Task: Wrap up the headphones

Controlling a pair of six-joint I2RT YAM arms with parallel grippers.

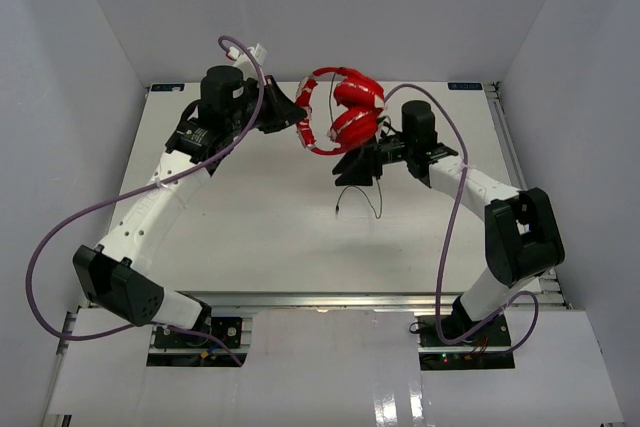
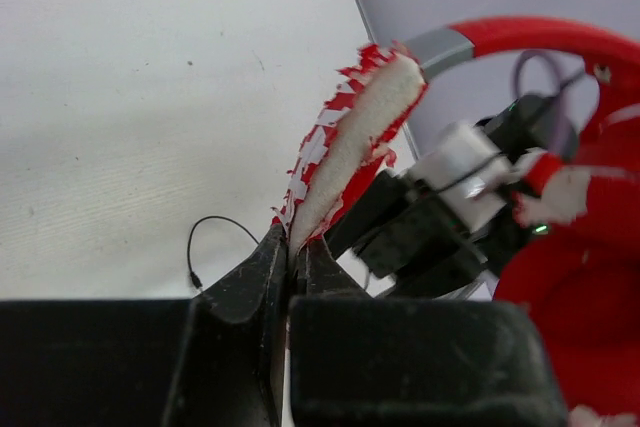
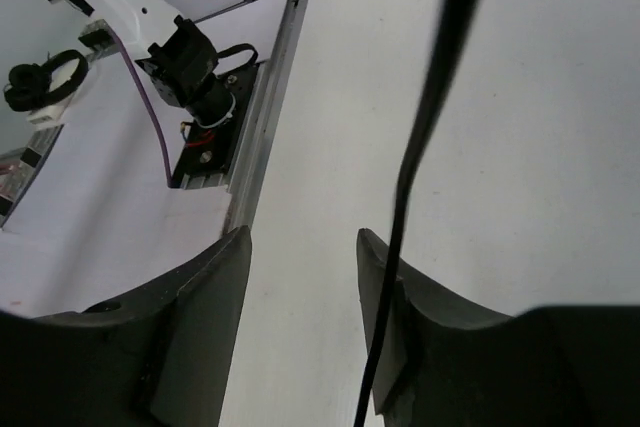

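Up near the top centre of the overhead view, the headphones [image 1: 345,107] are hanging in the air above the table [image 1: 250,237], clear of its white surface. The left gripper [image 1: 298,117] is reaching in from the left of the frame and pinching the left side of the headband [image 2: 350,147]. In the left wrist view its jaws are pressing tight together on frayed red-and-white padding with pale foam showing. The two red earcups [image 1: 355,125] are sitting close against each other to the right of that grip. Just below them the right gripper [image 1: 352,165] is hovering. In its own wrist view its jaws are standing apart, with bare table showing between them, and they are clamping nothing. The thin black cord [image 3: 425,117] is running down from the top of that frame and crossing the inner edge of the right-hand finger; whether it is touching the finger is hard to tell. In the overhead view the cord is dangling below the right gripper, its loose end curling toward the middle of the frame. A purple cable [image 1: 455,197] is looping along the right arm, close beside the earcups.
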